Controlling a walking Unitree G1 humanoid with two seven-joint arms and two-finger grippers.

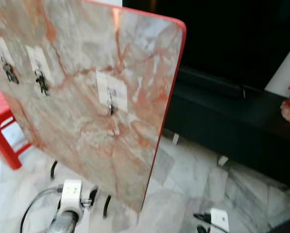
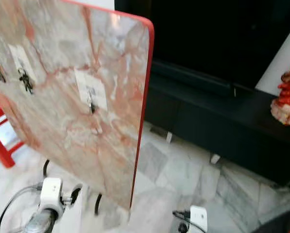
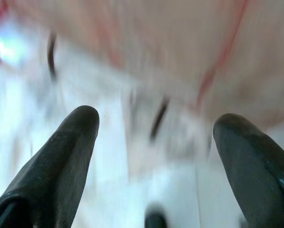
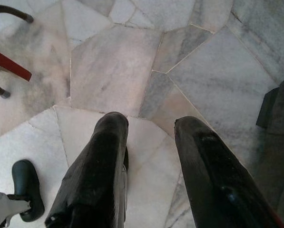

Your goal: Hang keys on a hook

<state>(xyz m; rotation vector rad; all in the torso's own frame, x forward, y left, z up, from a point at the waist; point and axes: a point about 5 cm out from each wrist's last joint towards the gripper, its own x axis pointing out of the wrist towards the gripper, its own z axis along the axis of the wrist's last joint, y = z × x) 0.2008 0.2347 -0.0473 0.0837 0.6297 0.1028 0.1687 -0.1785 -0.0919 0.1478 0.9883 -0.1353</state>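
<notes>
Red plastic stool [image 1: 1,128] stands at far left, partly behind the tilted marble-patterned board [image 1: 135,87] with red edging. Long black low cabinet [image 1: 232,128] runs along the back, white feet on the floor. Red figurine [image 2: 288,94] sits on its top at right. Floor [image 4: 132,61] is grey-white irregular marble slabs. Board's black legs [image 1: 106,206] rest on it.

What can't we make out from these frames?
- Keys: whether the small dark shapes on the hooks of the marble-patterned board are keys; eye views too small and soft.
- Left gripper: fingers spread, nothing between them; the background is motion-blurred.
- Right gripper: open over the floor; its arm is cut off by the eye views' bottom edge.
- Red stool: cut off at the left edge.
</notes>
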